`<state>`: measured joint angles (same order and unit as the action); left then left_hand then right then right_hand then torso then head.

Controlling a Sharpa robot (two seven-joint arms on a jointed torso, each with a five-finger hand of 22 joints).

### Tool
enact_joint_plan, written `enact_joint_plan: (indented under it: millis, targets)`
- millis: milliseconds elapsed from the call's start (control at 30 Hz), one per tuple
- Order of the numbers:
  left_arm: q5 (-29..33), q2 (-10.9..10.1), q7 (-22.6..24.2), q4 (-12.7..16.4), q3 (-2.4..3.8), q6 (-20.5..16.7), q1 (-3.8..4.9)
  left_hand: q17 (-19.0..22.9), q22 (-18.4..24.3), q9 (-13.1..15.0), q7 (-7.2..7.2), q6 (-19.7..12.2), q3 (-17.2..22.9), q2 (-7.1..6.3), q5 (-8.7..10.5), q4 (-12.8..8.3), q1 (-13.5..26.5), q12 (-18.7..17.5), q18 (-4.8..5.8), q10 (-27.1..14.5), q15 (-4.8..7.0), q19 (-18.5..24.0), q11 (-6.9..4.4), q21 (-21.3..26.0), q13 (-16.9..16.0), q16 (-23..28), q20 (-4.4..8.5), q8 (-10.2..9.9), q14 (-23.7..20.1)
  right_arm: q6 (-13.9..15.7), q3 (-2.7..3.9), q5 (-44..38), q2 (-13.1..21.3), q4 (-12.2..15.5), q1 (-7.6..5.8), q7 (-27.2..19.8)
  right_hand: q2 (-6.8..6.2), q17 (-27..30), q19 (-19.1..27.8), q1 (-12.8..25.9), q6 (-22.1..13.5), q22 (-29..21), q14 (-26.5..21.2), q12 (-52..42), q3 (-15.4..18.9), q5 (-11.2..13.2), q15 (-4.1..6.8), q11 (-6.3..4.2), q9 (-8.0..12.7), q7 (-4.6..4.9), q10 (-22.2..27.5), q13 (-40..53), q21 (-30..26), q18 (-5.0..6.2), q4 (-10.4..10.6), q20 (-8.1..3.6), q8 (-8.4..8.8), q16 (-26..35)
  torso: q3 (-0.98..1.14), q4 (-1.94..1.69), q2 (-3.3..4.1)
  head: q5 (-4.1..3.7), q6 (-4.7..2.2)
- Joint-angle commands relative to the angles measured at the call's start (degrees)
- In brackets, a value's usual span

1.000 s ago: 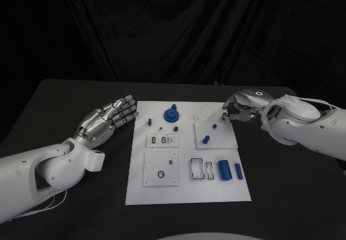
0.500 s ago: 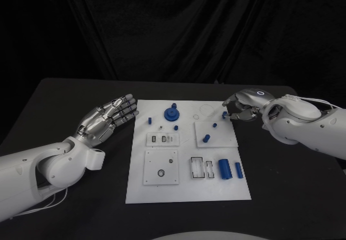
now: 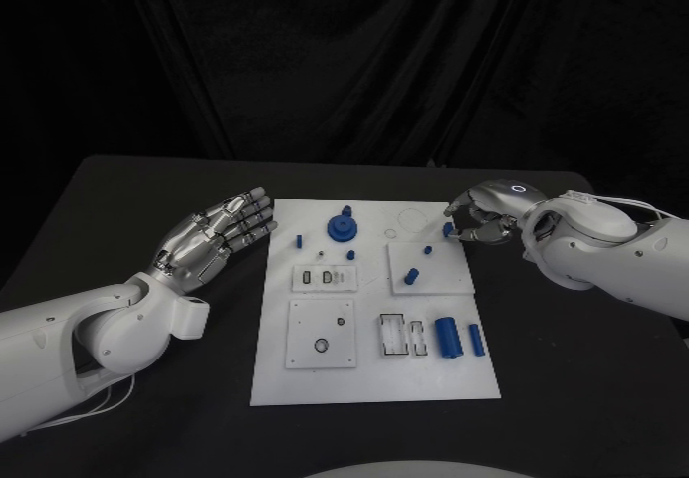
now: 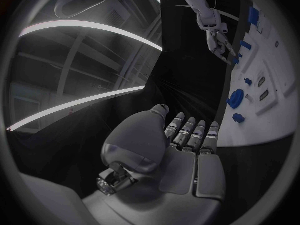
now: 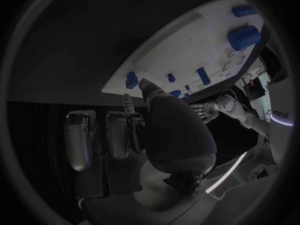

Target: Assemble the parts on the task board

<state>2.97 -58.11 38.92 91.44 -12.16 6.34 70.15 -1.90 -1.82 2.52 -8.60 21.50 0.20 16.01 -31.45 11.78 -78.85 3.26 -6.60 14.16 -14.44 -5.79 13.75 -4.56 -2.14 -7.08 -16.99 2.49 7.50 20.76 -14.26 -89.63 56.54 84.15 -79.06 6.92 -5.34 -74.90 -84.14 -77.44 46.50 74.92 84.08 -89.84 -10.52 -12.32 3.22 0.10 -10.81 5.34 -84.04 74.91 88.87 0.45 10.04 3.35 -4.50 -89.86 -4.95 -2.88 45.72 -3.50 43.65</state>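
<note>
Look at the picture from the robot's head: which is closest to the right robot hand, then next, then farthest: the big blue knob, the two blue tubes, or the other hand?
From the right robot hand:
1. Big blue knob, at the board's far end, toward its middle.
2. Two blue tubes, on the board's near right part.
3. Left robot hand, off the board's left edge.

Dim overhead light, dark backdrop, fisheye-bent edges.

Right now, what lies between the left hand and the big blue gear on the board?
In the head view, between left hand and blue gear: bare table, the board's edge, one small blue peg.
</note>
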Motion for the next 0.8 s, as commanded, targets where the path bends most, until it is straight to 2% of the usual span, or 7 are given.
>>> enact_joint_plan:
  millis: [33, 800]
  targets:
    - [0.0, 0.1, 7.0, 0.0, 0.04, 1.1, -0.1, -0.1, -0.1, 0.0, -1.49, 0.0, 0.3, -0.39, -0.37, 0.0, 0.3, 0.3, 0.51, 0.2, -0.05, -0.4, 0.05, -0.3, -0.1, -0.2, 0.08, 0.2, 0.5, -0.5, 0.02, -0.1, 0.0, -0.1, 0.3, 1.5, -0.06, -15.1, -4.8, -0.7, 0.5, 14.2, 5.9, -0.2, 0.2, 0.1, 0.21, -0.04, 0.1, 0.04, -6.0, 15.1, -0.2, 0.02, -0.2, -0.37, -0.3, -0.1, -0.04, 0.05, -0.03, 0.04, 0.17]
    - [0.0, 0.1, 6.8, -0.1, 0.04, 1.3, -0.14, -0.1, -0.1, 0.0, -1.49, 0.0, 0.4, -0.39, -0.39, 0.0, 0.3, 0.3, 0.54, 0.3, -0.09, -0.4, 0.16, -0.3, -0.1, -0.2, 0.08, 0.2, 0.5, -0.5, 0.05, -0.1, -1.3, -2.0, 1.3, 1.3, -0.19, -15.1, -4.6, -2.9, 0.7, 14.1, 5.9, -0.2, 0.0, -0.8, 0.11, 0.05, 0.4, 0.11, -6.0, 15.1, -0.5, 0.09, -1.1, -0.26, -0.39, -0.1, -0.03, 0.0, 0.01, 0.07, 0.37]
